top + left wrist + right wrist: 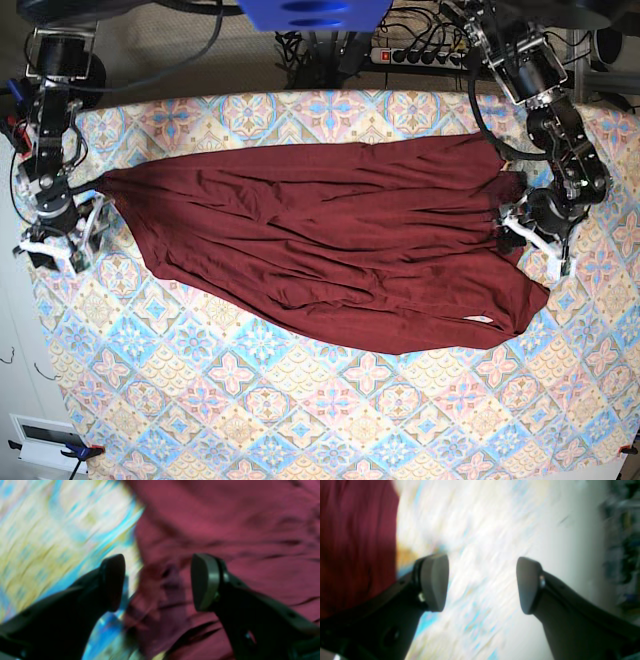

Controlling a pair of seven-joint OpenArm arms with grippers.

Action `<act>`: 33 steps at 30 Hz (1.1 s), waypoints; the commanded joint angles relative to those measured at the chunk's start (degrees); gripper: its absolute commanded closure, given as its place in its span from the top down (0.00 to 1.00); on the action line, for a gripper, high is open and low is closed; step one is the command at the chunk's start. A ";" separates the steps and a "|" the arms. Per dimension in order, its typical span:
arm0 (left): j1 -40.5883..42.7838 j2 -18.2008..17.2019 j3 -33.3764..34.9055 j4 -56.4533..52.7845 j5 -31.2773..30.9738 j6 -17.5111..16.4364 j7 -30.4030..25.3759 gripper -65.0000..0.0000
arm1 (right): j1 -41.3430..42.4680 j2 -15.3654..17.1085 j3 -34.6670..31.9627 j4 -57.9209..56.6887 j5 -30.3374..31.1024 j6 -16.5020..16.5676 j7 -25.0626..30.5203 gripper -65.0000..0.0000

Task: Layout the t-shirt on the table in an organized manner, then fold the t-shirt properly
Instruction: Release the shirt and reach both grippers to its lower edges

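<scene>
In the left wrist view, the left gripper (157,582) has its fingers (113,582) wide apart, holding nothing, above the edge of the maroon t-shirt (237,525) filling the right of the frame. In the right wrist view, the right gripper (482,583) is likewise wide and empty over the patterned desk (482,530); the shirt sits at upper left. In the base view, the t-shirt lies spread across the desk's middle.

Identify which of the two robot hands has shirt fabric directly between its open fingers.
The left hand: maroon t-shirt lies between its fingers. The right hand frames only the table.
</scene>
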 commanded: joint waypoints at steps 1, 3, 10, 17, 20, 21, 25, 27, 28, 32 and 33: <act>-0.95 -1.03 -0.36 1.03 -0.03 0.26 -0.84 0.58 | 0.79 1.24 0.44 0.75 -0.18 -0.38 0.19 0.63; -1.83 -1.03 -0.36 1.03 -0.03 0.26 -0.84 0.58 | 1.32 0.71 0.26 0.66 -0.18 -0.38 0.01 0.63; -4.47 -1.03 -0.36 0.94 0.15 0.26 -0.92 0.58 | 6.07 -5.09 -2.38 0.57 -0.18 -0.11 -0.07 0.63; -6.14 -1.03 -0.36 0.94 0.23 0.35 -0.92 0.57 | 12.40 -5.80 -14.24 0.13 -0.18 -0.11 -0.16 0.63; -6.23 -1.03 -0.45 0.94 0.23 0.35 -0.92 0.50 | 13.98 -7.12 -17.67 -1.45 -0.18 -0.11 -0.07 0.63; -6.23 -1.03 -0.45 0.94 0.23 0.35 -0.92 0.46 | 13.98 -7.91 -18.55 -2.60 -0.18 -0.11 0.01 0.63; -6.23 -1.29 -0.45 0.94 0.23 0.35 -0.92 0.27 | 15.91 -9.67 -22.60 -7.87 -0.18 -0.11 0.28 0.63; -6.14 -1.91 -0.89 1.03 0.15 0.35 -0.92 0.22 | 18.73 -10.72 -25.32 -9.54 -0.18 -0.02 0.28 0.63; -6.05 -2.26 -1.33 1.12 0.15 0.35 -0.92 0.22 | 19.87 -11.07 -26.38 -10.42 -0.18 -0.02 0.19 0.63; -6.05 -2.43 -7.57 1.38 0.15 0.35 -0.92 0.23 | 21.80 -11.16 -31.21 -13.94 -0.18 -0.02 0.19 0.63; -6.05 -3.22 -9.06 1.38 0.15 0.35 -0.92 0.23 | 21.80 -11.16 -32.44 -14.38 -0.18 -0.02 0.19 0.63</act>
